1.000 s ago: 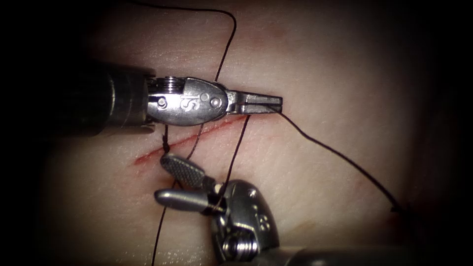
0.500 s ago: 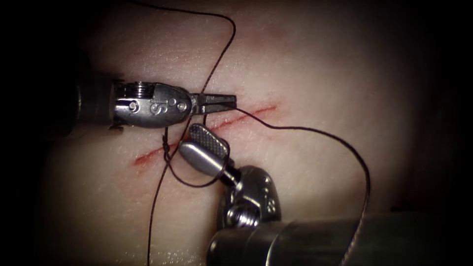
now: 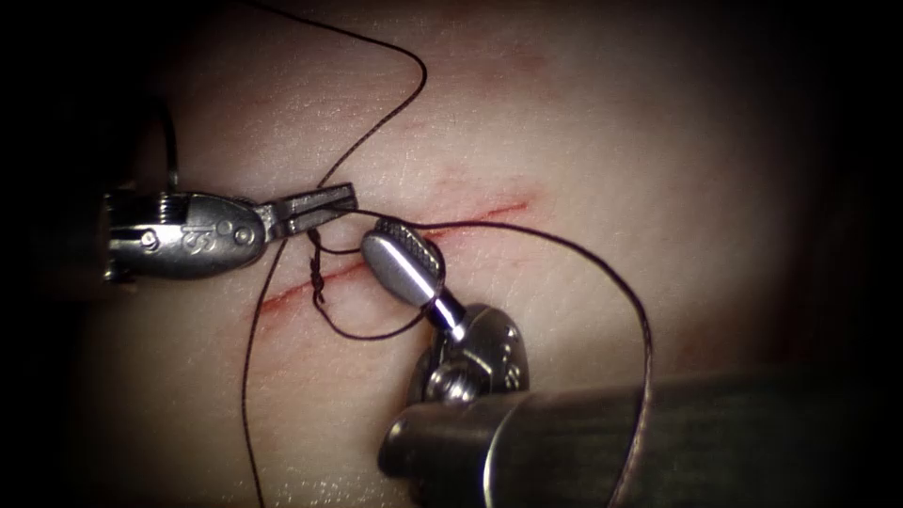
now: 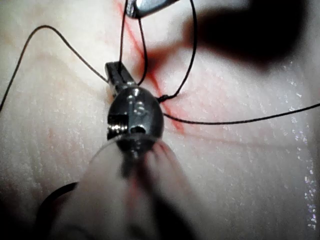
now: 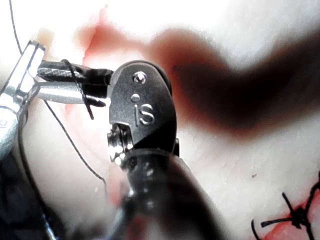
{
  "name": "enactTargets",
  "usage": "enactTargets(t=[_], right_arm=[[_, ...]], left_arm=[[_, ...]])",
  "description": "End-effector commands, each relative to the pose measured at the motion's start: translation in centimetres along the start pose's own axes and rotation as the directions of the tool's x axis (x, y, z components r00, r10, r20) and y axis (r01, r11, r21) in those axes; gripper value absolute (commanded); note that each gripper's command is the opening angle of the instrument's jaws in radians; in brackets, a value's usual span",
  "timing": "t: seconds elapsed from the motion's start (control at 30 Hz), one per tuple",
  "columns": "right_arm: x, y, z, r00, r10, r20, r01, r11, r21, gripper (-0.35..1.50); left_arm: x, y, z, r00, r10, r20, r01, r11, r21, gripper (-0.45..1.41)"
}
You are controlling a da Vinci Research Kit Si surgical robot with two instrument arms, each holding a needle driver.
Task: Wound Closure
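Note:
On the pale tissue the red cut runs slantwise, with a thread knot on it. From the left, my left tool lies just left of the cut with its jaws shut on the dark thread, near its tip. My right tool comes up from below. Its jaws are slightly open over the cut and hold nothing. A loop of thread runs around them. I see the needle faintly in the shadow above my left tool.
The long thread arcs right and down in front of the right tool's shaft. Another strand runs down the left side of the cut. Earlier stitch knots with red fluid lie further along the tissue.
The left tool has drawn back to the left with the thread in its jaws. The right tool has moved up onto the cut and narrowed its jaws, and the loop now sits around them.

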Motion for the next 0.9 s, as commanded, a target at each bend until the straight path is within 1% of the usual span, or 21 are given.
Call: enactTargets(t=[0.03,0.1,0.23,0.27,0.4,0.5,0.53,0.57,0.6,0.63,0.7,0.73,0.77,0.8,0.83,0.87,0.9], right_arm=[[-0.13,0.03,-0.04,1.0,-0.003,0.003,0.003,1.0,0.003,0.0],[-0.14,0.06,-0.03,1.0,-0.011,0.004,0.011,1.0,0.008,-0.08],[-0.13,0.1,0.0,1.0,-0.023,0.005,0.023,1.0,0.017,-0.05],[-0.12,0.11,0.01,1.0,-0.028,0.007,0.028,0.999,0.023,-0.05],[-0.12,0.11,0.04,0.999,-0.035,0.008,0.035,0.999,0.032,-0.05],[-0.15,0.12,0.09,0.998,-0.063,0.016,0.062,0.996,0.068,0.17],[-0.17,0.13,0.12,0.996,-0.082,0.019,0.08,0.993,0.091,0.46],[-0.2,0.15,0.14,0.996,-0.087,0.024,0.084,0.991,0.108,0.62],[-0.27,0.19,0.2,0.995,-0.092,0.038,0.086,0.985,0.149,0.68],[-0.27,0.19,0.2,0.995,-0.092,0.038,0.086,0.985,0.149,0.68],[-0.32,0.23,0.25,0.994,-0.099,0.052,0.087,0.978,0.191,0.68],[-0.34,0.25,0.28,0.993,-0.104,0.064,0.088,0.971,0.224,0.64],[-0.37,0.27,0.32,0.989,-0.116,0.087,0.087,0.953,0.289,0.61],[-0.4,0.29,0.35,0.983,-0.135,0.12,0.08,0.921,0.38,0.59],[-0.43,0.3,0.38,0.975,-0.161,0.155,0.068,0.875,0.479,0.59],[-0.48,0.31,0.42,0.957,-0.207,0.203,0.038,0.784,0.619,0.59],[-0.52,0.31,0.45,0.942,-0.244,0.232,0.02,0.728,0.686,0.61]], left_arm=[[-0.02,0.08,0.03,1.0,-0.008,-0.013,0.008,1.0,0.007,-0.45],[0.03,0.13,-0.04,0.999,-0.013,-0.04,0.013,1.0,0.017,-0.45],[0.16,0.31,-0.11,0.997,-0.021,-0.077,0.022,1.0,0.006,-0.45],[0.22,0.42,-0.13,0.996,-0.017,-0.088,0.017,1.0,0.002,-0.45],[0.27,0.55,-0.16,0.996,-0.009,-0.094,0.01,1.0,0.001,-0.45],[0.27,0.61,-0.22,0.995,-0.004,-0.097,0.004,1.0,0.0,-0.45],[0.27,0.62,-0.23,0.995,-0.003,-0.097,0.003,1.0,-0.001,-0.45],[0.25,0.62,-0.25,0.995,-0.002,-0.098,0.002,1.0,-0.003,-0.45],[0.21,0.61,-0.27,0.996,0.0,-0.092,0.0,1.0,0.001,-0.45],[0.21,0.61,-0.27,0.996,0.0,-0.092,0.0,1.0,0.001,-0.45],[0.18,0.61,-0.3,0.996,-0.009,-0.092,0.009,1.0,0.0,-0.45],[0.15,0.62,-0.31,0.996,-0.012,-0.09,0.012,1.0,0.0,-0.45],[0.14,0.63,-0.31,0.996,-0.016,-0.091,0.017,1.0,0.0,-0.45],[0.13,0.65,-0.32,0.996,-0.015,-0.088,0.015,1.0,0.003,-0.45],[0.12,0.68,-0.31,0.996,-0.012,-0.089,0.013,1.0,0.007,-0.45],[0.11,0.69,-0.31,0.996,-0.022,-0.089,0.023,1.0,0.007,-0.45],[0.11,0.71,-0.31,0.996,-0.021,-0.087,0.021,1.0,0.006,-0.45]])
